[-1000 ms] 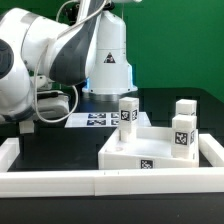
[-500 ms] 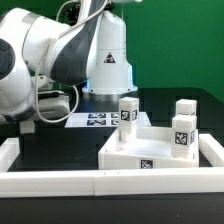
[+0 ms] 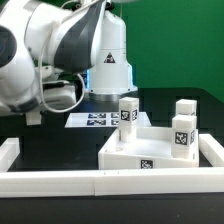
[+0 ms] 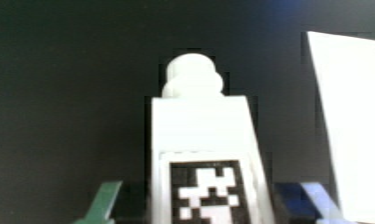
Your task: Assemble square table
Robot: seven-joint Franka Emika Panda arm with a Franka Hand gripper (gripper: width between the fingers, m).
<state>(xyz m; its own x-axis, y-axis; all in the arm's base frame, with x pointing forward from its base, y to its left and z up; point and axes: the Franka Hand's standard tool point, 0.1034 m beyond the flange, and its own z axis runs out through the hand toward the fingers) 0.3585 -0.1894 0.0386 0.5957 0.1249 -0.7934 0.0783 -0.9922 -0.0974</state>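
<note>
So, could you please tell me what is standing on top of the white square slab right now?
Three tagged leg blocks stand upright on the slab: one toward the exterior view's left, two at its right. Anything behind the blocks is hidden.

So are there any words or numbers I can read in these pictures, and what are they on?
No words or numbers can be read.
Robot base: a small triangle sign, its print too small to read.
Legs, tabletop and marker board: black-and-white square tags, patterns only.
Leg in the pincer: the leg carries one blurred tag, no letters.
</note>
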